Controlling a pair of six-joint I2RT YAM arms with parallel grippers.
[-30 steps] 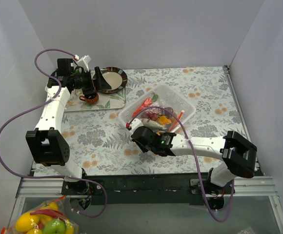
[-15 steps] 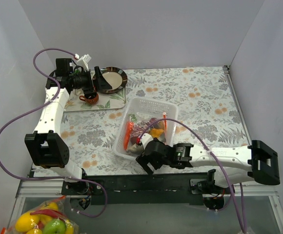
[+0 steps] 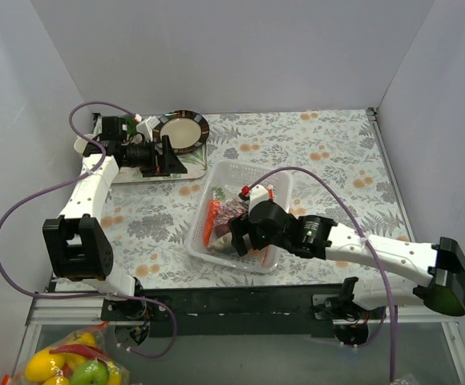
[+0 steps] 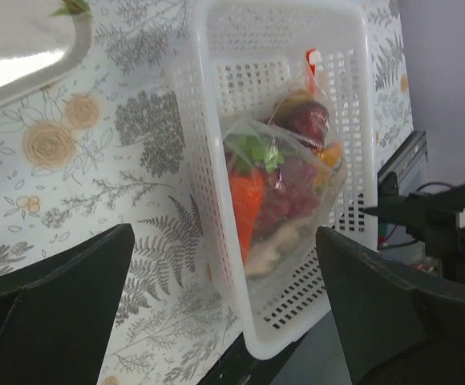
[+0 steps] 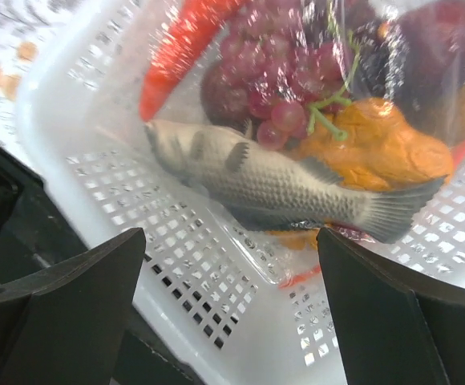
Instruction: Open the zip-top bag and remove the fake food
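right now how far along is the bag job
Nothing looks done yet: the zip-top bag lies in the basket with the fish, grapes and other fake food inside. In hand: the right end effector hovers open over it, holding nothing; the left end effector is open near the plate. Left: get the mouth open, take the food out.

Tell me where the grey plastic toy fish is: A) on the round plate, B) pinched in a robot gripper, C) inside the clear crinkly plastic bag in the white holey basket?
C: the grey fish lies behind the plastic of the clear bag, down in the white basket.
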